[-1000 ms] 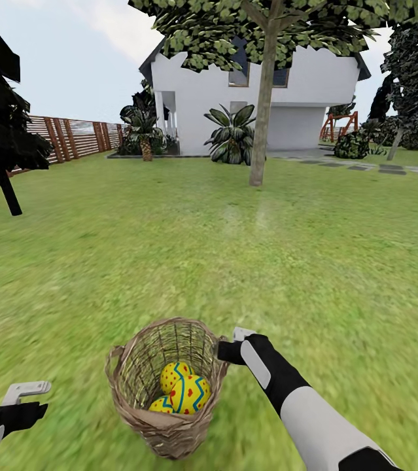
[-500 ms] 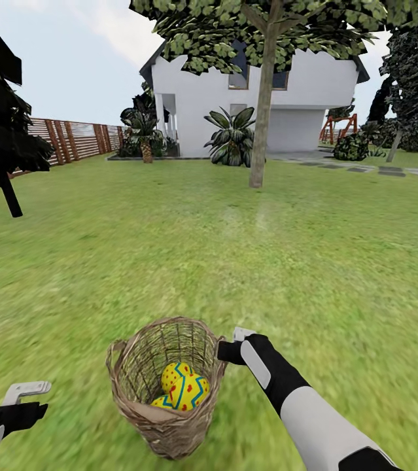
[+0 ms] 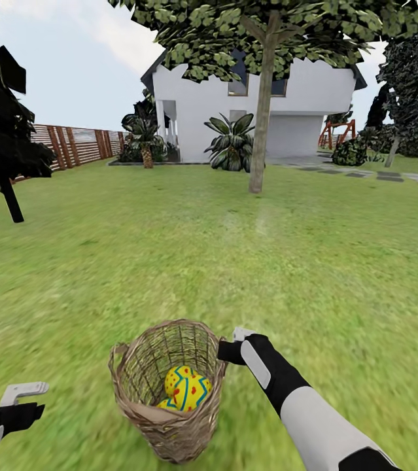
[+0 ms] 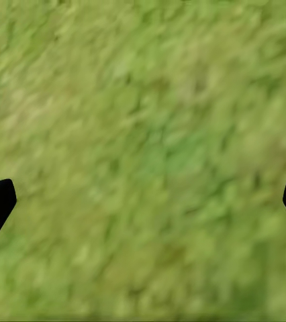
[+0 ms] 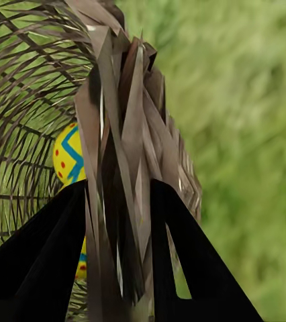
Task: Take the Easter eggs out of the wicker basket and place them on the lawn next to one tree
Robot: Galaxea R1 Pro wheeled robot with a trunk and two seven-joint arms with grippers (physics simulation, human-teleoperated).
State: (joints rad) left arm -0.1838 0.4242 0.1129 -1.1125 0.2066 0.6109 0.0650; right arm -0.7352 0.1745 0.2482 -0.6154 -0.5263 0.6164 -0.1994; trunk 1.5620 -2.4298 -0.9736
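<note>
- Basket (image 3: 168,392) was the nearest item: the wicker basket hung tilted above the lawn (image 3: 169,261), carried by the right gripper (image 3: 229,348), which was clenched on its rim; in the right wrist view the two fingers (image 5: 49,255) straddled the woven wall (image 5: 126,168), one inside and one outside.
- Easter eggs (image 3: 186,388) lay together at the bottom of the basket, below the gripped rim and on the left-arm side of the right gripper; two were clearly visible and a sliver of a third showed beneath them.
- Left gripper (image 3: 22,400) hung released and empty on the far side of the basket from the right gripper, well apart from it, over bare grass.
- Progress, as judged: no egg had been removed yet, and all placement remained to be done.
- Tree (image 3: 261,118) with the bare trunk stood well beyond the basket, straight ahead; it looked the likely drop site.
- House (image 3: 254,111) and fence (image 3: 71,140) stood beyond the tree.
</note>
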